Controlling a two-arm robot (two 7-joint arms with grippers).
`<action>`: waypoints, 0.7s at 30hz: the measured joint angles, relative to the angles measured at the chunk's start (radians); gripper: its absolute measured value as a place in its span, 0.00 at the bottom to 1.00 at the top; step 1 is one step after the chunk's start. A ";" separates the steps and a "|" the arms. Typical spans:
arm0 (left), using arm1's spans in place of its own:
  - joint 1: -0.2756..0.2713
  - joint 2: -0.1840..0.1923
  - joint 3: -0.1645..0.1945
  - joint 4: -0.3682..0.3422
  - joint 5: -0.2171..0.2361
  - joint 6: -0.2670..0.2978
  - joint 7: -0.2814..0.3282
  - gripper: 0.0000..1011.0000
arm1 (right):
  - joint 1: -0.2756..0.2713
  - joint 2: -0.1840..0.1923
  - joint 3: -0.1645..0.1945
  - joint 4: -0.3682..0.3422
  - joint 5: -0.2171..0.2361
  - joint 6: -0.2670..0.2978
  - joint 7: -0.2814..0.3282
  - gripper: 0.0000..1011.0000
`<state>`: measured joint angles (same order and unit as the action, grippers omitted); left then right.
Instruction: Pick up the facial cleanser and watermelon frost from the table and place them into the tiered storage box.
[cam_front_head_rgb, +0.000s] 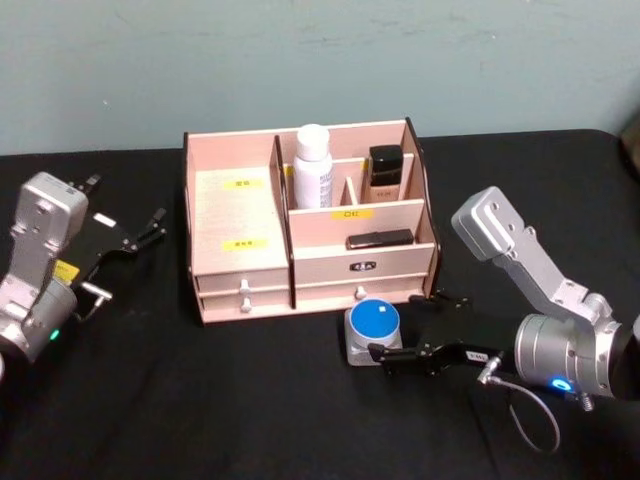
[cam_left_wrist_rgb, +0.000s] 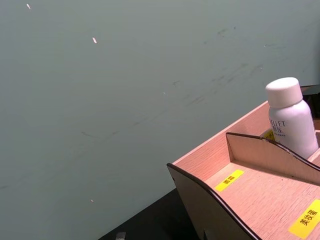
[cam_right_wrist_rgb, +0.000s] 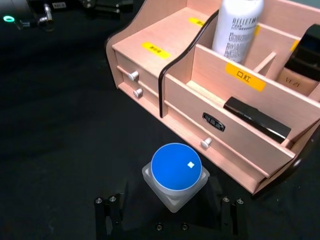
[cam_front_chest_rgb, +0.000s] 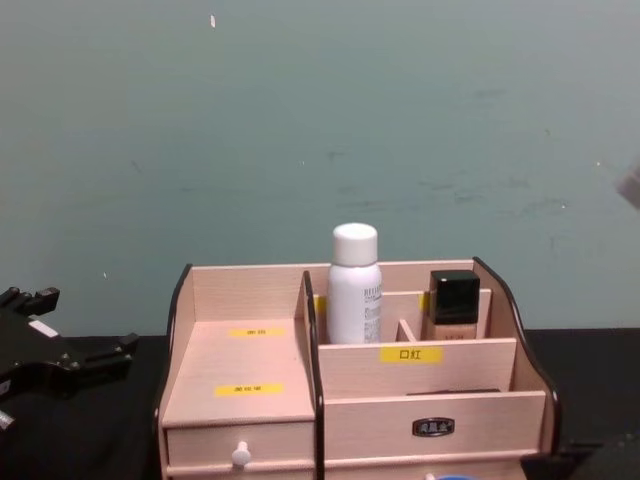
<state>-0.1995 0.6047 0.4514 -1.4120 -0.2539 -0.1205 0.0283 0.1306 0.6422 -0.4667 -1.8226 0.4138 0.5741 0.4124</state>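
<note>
The right end effector (cam_front_head_rgb: 395, 328) lies low on the counter (cam_front_head_rgb: 200, 400), fingers spread either side of the watermelon frost jar (cam_right_wrist_rgb: 176, 167), which stands upright, blue lid up, just before the tiered storage box (cam_front_head_rgb: 240, 270). In a rear compartment the facial cleanser bottle (cam_front_head_rgb: 313, 165) stands upright, cap up. The left end effector (cam_front_head_rgb: 130, 215) hangs open and empty, left of the box.

Head overhead, chest level (sharing box (cam_front_head_rgb: 235, 215)).
</note>
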 joint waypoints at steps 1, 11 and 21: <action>0.000 0.000 0.000 0.000 0.000 0.000 0.000 1.00 | 0.000 0.000 -0.001 0.002 -0.001 0.000 0.000 0.99; 0.000 0.000 0.000 0.000 0.000 0.000 0.000 1.00 | 0.021 -0.010 -0.025 0.031 -0.025 -0.012 0.007 0.99; 0.000 0.000 0.000 0.000 0.000 0.000 0.000 1.00 | 0.048 -0.030 -0.047 0.062 -0.047 -0.017 0.019 0.99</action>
<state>-0.1995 0.6047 0.4514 -1.4120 -0.2539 -0.1206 0.0282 0.1788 0.6118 -0.5134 -1.7611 0.3672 0.5570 0.4318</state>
